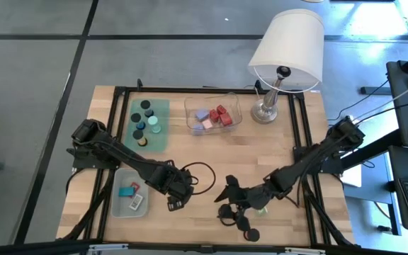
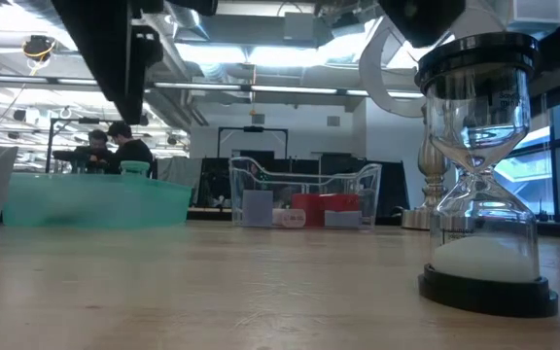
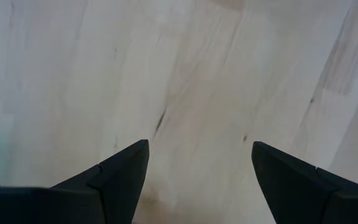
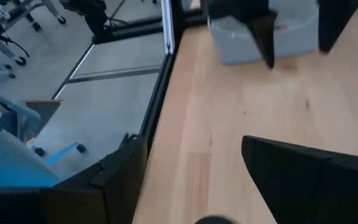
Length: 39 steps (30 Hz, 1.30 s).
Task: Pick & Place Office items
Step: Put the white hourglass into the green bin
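Both grippers hang open over bare wood in the near half of the table. My left gripper (image 1: 175, 202) (image 3: 199, 180) is just right of the grey tray (image 1: 121, 207), which holds a teal block (image 1: 125, 190) and a flat labelled rectangle (image 1: 137, 202). My right gripper (image 1: 224, 193) (image 4: 194, 180) points toward the table's left, above a few black round pieces (image 1: 227, 213). Black and teal caps (image 1: 146, 122) sit on the green mat. Red, lilac and pink blocks (image 1: 212, 117) lie in the clear tray (image 2: 304, 197).
The white-shaded lamp (image 1: 286, 48) stands at the far right. An hourglass (image 2: 481, 165) with a black base stands near the low camera. A small greenish piece (image 1: 261, 210) lies under the right arm. A cable loops behind the left gripper (image 1: 202, 177). Open wood lies between the grippers.
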### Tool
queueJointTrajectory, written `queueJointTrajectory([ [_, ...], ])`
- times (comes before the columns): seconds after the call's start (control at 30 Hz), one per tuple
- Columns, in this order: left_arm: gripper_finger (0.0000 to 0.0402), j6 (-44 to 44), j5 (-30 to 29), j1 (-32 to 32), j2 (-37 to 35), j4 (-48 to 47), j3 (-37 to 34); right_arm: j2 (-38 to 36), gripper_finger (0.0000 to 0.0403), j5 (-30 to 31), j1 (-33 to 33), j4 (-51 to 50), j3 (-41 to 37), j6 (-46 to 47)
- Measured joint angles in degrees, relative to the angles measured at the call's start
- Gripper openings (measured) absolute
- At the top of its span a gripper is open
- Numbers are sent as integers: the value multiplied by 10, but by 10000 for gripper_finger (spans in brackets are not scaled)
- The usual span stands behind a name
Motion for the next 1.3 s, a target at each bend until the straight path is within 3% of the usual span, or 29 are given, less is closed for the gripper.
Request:
queueJointTrajectory([
  [0.17,283,-17,7,0,0,-1,-3,11,266,-11,7,0,0,40],
  [0.5,283,-18,-8,0,0,-1,-3,11,266,-37,24,12,0,35],
  [0.87,283,-38,-14,2,0,-1,-3,-1,298,-89,26,-38,-2,-82],
  [1.07,283,-72,-16,2,0,-2,-3,-46,309,-77,27,-16,-63,-85],
  [1.3,283,-78,-35,18,0,-1,-3,-50,309,-86,16,81,-127,-129],
])
